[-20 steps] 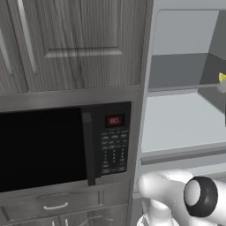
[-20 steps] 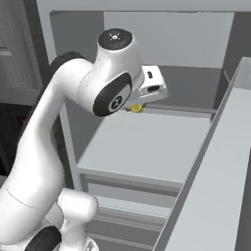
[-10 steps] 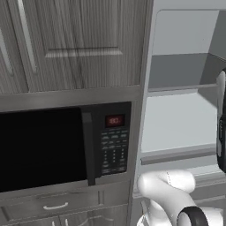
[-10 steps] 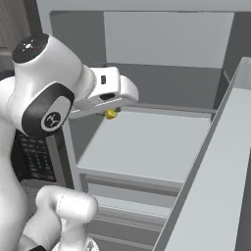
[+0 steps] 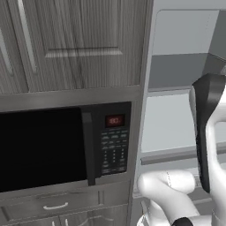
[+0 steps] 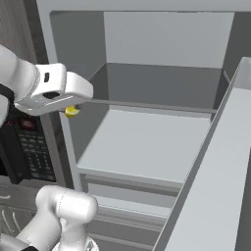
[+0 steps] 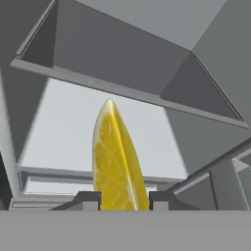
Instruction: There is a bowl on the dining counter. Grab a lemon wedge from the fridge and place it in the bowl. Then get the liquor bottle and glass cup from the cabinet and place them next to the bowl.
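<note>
Lemon wedge (image 7: 116,159) stands up between the two dark fingers (image 7: 88,200) in the hand view: a narrow, pointed crescent, glossy yellow, paler along the rind edge, faint pulp lines on the cut face. Its lower end sits pinched between the finger tips, one tip touching each side, its point well above them. Fingers clenched on the wedge. In the right base view the wedge (image 6: 71,111) shows as a small yellow spot under the white hand (image 6: 61,93), which is held just outside the fridge (image 6: 147,147), at its left front edge, near shelf height. The wedge is off the shelf, carried in the air. Fridge interior is plain matte grey: flat back wall, smooth light-grey shelf (image 6: 142,144), a thin darker ledge along the back, and drawer fronts below. The open fridge door (image 6: 215,186) runs along the right of that view, a flat pale slab. In the left base view, a black microwave (image 5: 62,148) with glossy door, vertical handle, red display (image 5: 114,120) and a keypad below it; above it a cabinet (image 5: 75,42) of streaked grey wood grain with a raised panel and a slim bar handle. The arm (image 5: 207,132) is smooth white with a dark joint band, at the right edge of that view.
</note>
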